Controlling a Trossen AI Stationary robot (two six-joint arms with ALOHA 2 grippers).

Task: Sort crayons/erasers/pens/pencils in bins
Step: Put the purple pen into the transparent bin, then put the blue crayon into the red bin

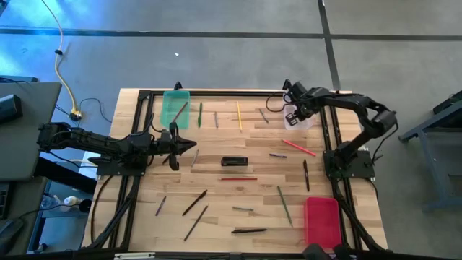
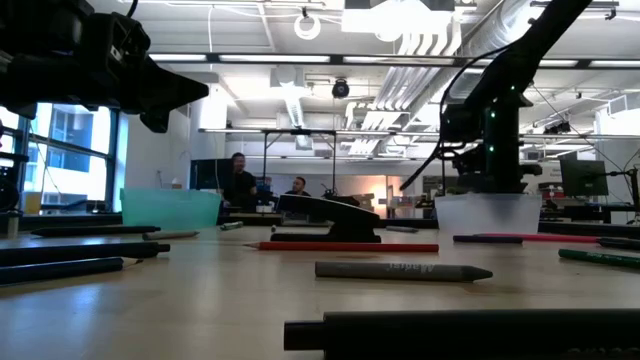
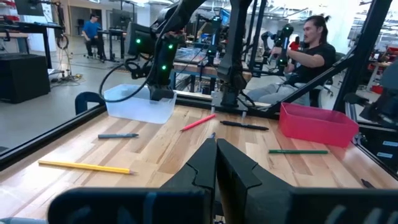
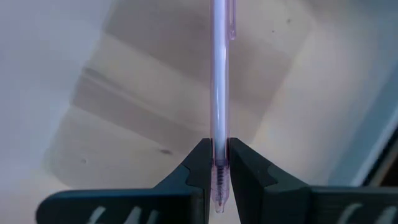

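Observation:
My right gripper [image 4: 219, 147] is at the table's far right, shut on a translucent pinkish pen [image 4: 219, 68] and pointing steeply down into the clear bin [image 1: 301, 120]. The low view shows that bin [image 2: 488, 213] with the arm coming down into it. My left gripper [image 1: 192, 144] waits shut and level at the table's middle left, its fingers [image 3: 205, 163] touching nothing. The green bin [image 1: 175, 108] stands at the far left and the red bin [image 1: 321, 220] at the near right. Pens and pencils lie flat all over the wood. My right gripper pinches the pen between its two fingertips near the end with the spring inside [image 4: 219, 163]. The fingers come from above, slanting steeply down, and the pen lies across their line. Its long free part sticks out to one side of them inside the clear bin; I cannot tell whether its end touches the floor.
A yellow pencil [image 1: 239, 115], two red pencils [image 1: 298, 147] [image 1: 238, 178], a green pencil [image 1: 285, 204], a black pen [image 1: 249, 231] and a dark block [image 1: 234, 162] lie on the table. A black frame [image 1: 216, 92] borders it. People sit beyond the table [image 3: 311, 56].

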